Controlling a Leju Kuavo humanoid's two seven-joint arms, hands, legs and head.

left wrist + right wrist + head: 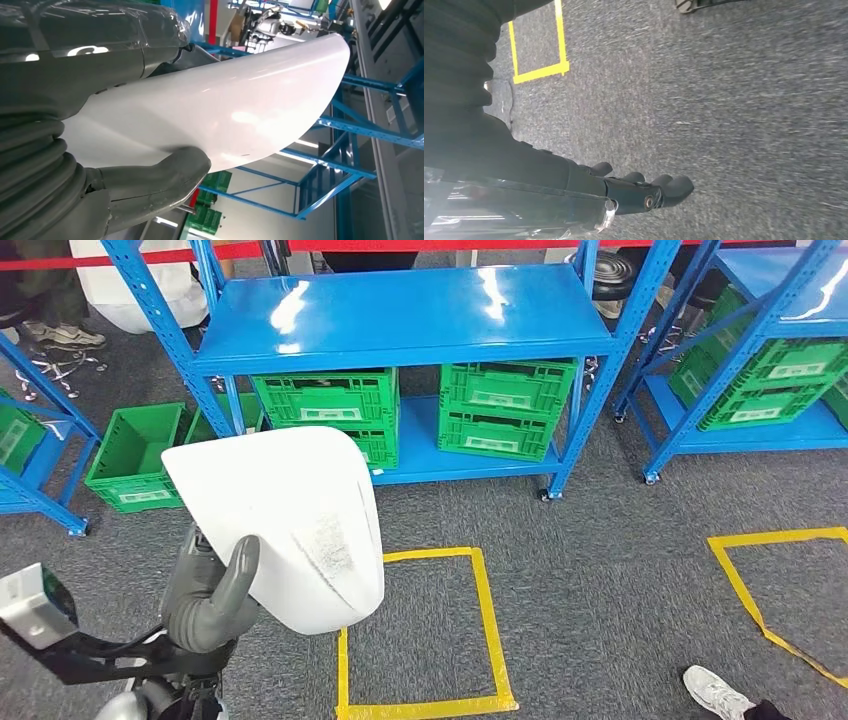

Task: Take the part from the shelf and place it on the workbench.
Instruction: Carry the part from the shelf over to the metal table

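Observation:
A large white curved shell part [285, 520] is held up in front of me, low and to the left in the head view. My left hand [212, 595] grips it from below, the thick grey thumb lying up against its near face. Close up, the part [225, 110] is clamped between the thumb [165, 180] and the darker fingers behind it. My right hand [644, 192] hangs over the grey carpet with its fingers straight and side by side, holding nothing.
A blue shelf rack [400, 310] stands ahead with green crates [505, 405] on its lower level; another rack [770, 340] is at the right. A yellow taped square [420, 630] marks the carpet. A person's shoe [715, 692] is at the lower right.

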